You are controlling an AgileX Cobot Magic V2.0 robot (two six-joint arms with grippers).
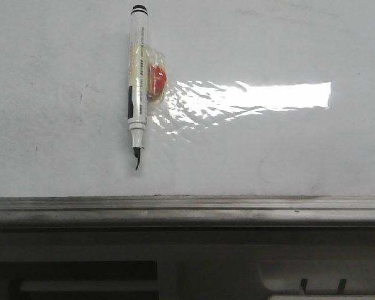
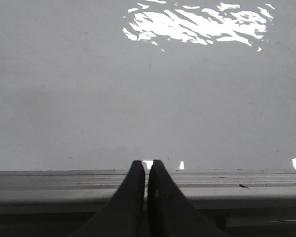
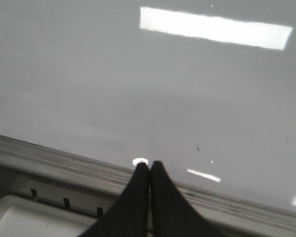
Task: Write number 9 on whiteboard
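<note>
1. The whiteboard [image 1: 269, 150] lies flat and fills most of the front view; no number 9 is on it yet. The only ink visible is a tiny black tick at the marker's tip.
2. The marker [image 1: 137, 75] lies on the board, left of centre. Its long axis runs away from the robot, with the cap end far and the nib pointing back toward the near rail [image 1: 187, 205]. Clear tape and a red-orange piece cling to the side of its barrel.
3. The left fingers [image 2: 147, 165] are pressed together and hold nothing. They sit at the near rail, and the marker does not show in the left wrist view.
4. The right fingers [image 3: 149, 165] are likewise pressed together and empty, at the rail.
5. Judging by its left-of-centre position, the marker lies forward of both arms and nearer the left one, which would have to grip across the barrel.
</note>
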